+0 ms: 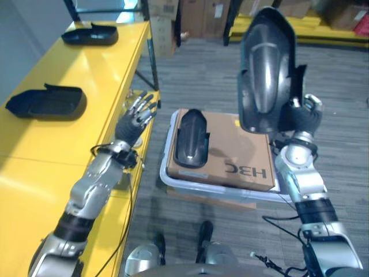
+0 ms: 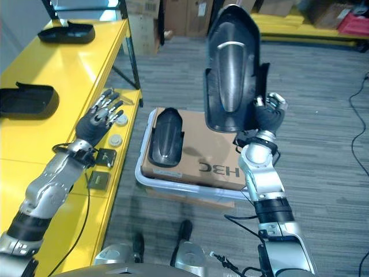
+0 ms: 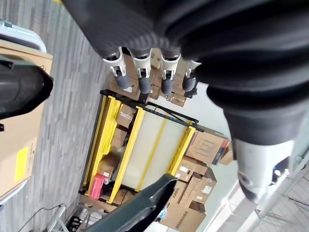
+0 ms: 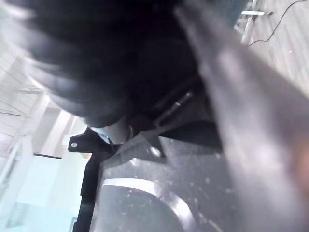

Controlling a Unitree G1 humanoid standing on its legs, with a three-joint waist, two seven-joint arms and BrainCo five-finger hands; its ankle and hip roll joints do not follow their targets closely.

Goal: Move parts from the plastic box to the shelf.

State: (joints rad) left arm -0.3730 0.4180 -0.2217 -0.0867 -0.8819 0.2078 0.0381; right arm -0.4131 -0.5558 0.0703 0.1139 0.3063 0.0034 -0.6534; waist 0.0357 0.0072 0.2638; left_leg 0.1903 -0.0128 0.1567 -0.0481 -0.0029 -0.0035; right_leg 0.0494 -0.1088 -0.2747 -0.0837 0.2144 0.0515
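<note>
Holding a large dark part upright in the air, right hand is clamped on the part's lower right edge, fingers curled round it. Part is a long moulded shell, pointed end up, glossy centre ridge facing the camera. Right wrist view is mostly dark blur, so exact finger placement on the part is hard to read; grip looks like it sits at the rim near a bracket.

Below and to the left of the right hand: plastic box, pale rim, sitting on the floor. Brown cardboard sheet lies across the top of it. One more dark part lies flat on the cardboard at its left end, well apart from the lifted one.

Left hand hangs over the near edge of the yellow shelf, fingers straight and slightly fanned, touching nothing. Left wrist view confirms: fingers in a relaxed row, nothing between them and the thumb.

On the shelf beyond the left hand: two dark parts already lying there, one just to its left, another further away at the far end. Small round items and a flat dark block lie on the shelf edge beside the left wrist.
</note>
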